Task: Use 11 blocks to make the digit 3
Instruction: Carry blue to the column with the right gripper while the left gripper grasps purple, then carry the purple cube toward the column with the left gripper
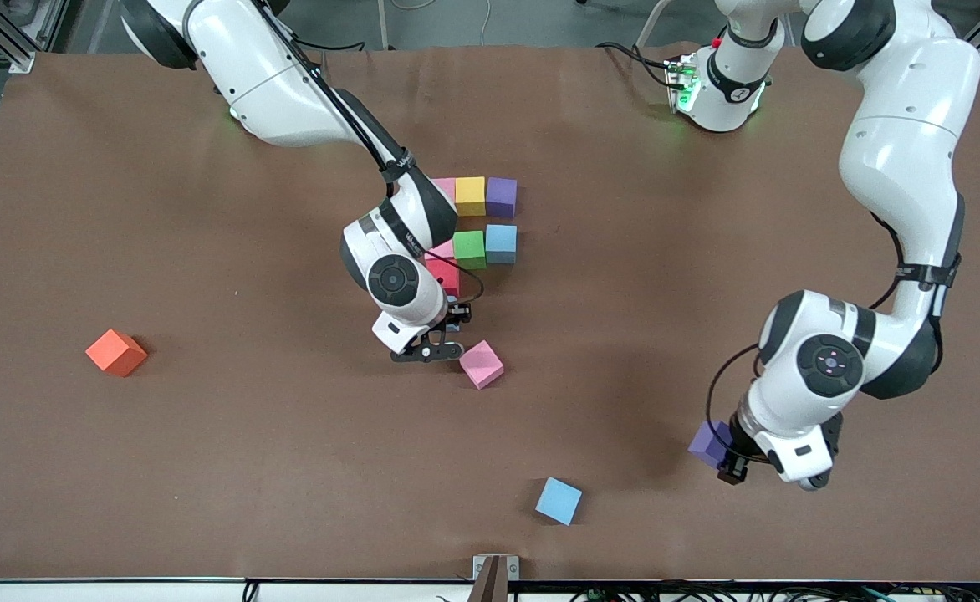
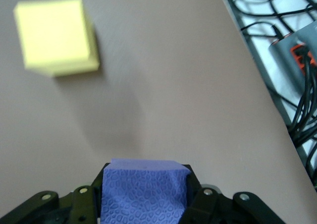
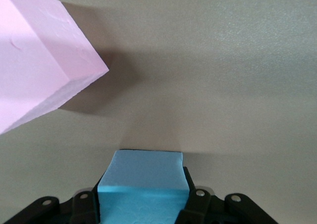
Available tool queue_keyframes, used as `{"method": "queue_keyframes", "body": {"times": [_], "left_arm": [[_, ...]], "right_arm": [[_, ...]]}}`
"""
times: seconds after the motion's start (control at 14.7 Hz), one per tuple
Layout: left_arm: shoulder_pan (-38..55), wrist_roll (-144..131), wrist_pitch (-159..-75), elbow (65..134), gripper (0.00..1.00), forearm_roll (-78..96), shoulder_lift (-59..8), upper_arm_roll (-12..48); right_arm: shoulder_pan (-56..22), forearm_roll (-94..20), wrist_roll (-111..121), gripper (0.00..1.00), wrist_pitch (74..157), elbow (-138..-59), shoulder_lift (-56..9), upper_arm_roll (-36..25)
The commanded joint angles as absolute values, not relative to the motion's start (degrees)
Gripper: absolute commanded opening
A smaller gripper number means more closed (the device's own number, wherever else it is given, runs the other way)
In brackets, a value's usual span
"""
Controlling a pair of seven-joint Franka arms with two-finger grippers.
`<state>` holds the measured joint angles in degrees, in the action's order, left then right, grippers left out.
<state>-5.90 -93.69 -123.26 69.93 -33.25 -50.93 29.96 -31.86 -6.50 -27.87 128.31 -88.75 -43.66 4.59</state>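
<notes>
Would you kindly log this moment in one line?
left gripper: shut on purple block | right gripper: shut on blue block, beside pink block

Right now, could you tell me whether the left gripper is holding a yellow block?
No, the left gripper is shut on a purple block, as the left wrist view shows.

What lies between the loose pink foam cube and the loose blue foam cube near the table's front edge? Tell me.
Nothing: in the front view only bare brown tabletop runs from the loose pink foam cube to the loose blue foam cube.
</notes>
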Motion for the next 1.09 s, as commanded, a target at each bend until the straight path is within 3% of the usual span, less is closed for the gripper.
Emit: {"method": "queue_keyframes", "body": {"times": [0.0,0.48,1.02], "left_arm": [[-1.5,-105.3,-118.1,71.7,0.01,-32.8,-49.2,29.6],[8.3,-128.1,-110.7,73.6,0.01,-33.1,-49.3,29.6],[9.7,-133.9,-109.3,79.4,0.00,-33.1,-46.3,30.6]], "right_arm": [[-32.6,-6.2,-27.2,0.30,128.4,-91.2,-42.3,3.7],[-33.2,-5.0,-27.3,0.30,128.5,-91.9,-42.2,3.7],[-33.2,-5.0,-27.6,0.31,128.4,-92.6,-41.6,3.7]]}}
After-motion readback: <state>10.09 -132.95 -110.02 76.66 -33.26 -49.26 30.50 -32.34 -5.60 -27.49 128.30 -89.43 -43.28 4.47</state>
